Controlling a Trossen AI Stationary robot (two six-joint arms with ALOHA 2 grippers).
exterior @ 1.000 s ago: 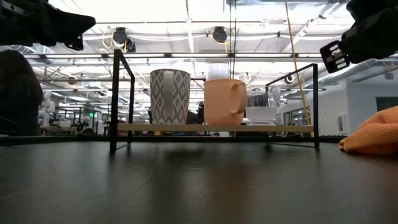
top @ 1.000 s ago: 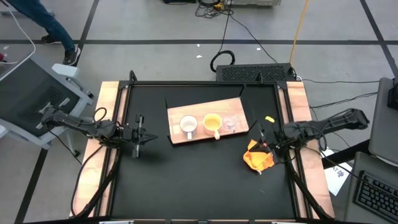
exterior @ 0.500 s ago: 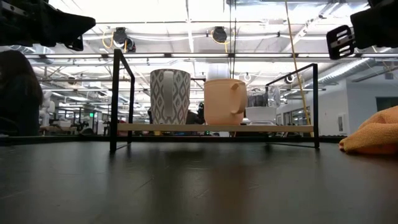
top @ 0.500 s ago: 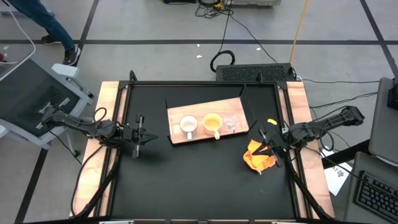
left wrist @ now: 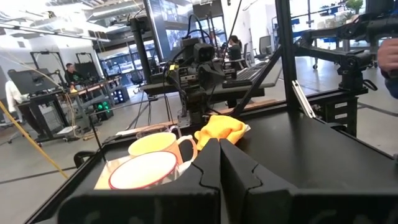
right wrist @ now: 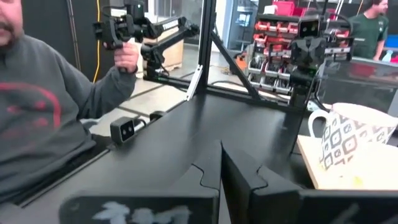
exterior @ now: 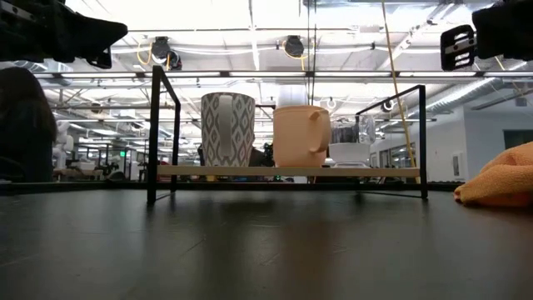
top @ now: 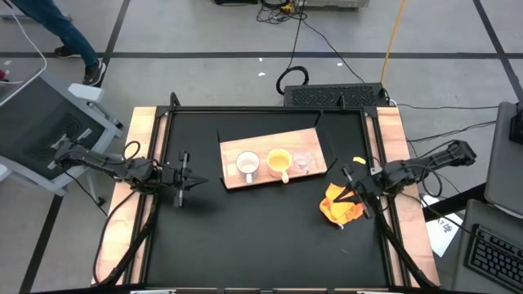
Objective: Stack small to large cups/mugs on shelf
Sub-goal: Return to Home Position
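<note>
All three cups stand in a row on the flat light-brown wooden shelf board (top: pixel 237 178), which sits on a black wire frame towards the far middle of the black tabletop (top: pixel 245 237). The tall white mug with the grey pattern (exterior: pixel 227 129) is at the left, the yellow-orange mug with a handle (exterior: pixel 301 135) is just beside it in the middle, and the low clear glass cup (exterior: pixel 350 143) is at the right. They run from large to small, which I take to be the order the task wants, so I judge the placing done.

Both arms hang well apart from the shelf, which fits a return to rest. The left gripper (left wrist: pixel 219 146) hovers over the left side of the table, level with the shelf. Its fingers are pressed together on nothing. The right gripper (right wrist: pixel 221 152) is near the right edge, above the crumpled orange-yellow cloth (top: pixel 339 206). Its fingers are also closed and empty.

The glass cup is hard to read. From above it is only a faint ring, and at table height it blends into the room behind. From the left wrist I cannot find it past the two mugs. The table-height view cuts both arms down to dark shapes at the top corners. The right wrist view catches only the patterned mug, cut off at the frame's edge.
</note>
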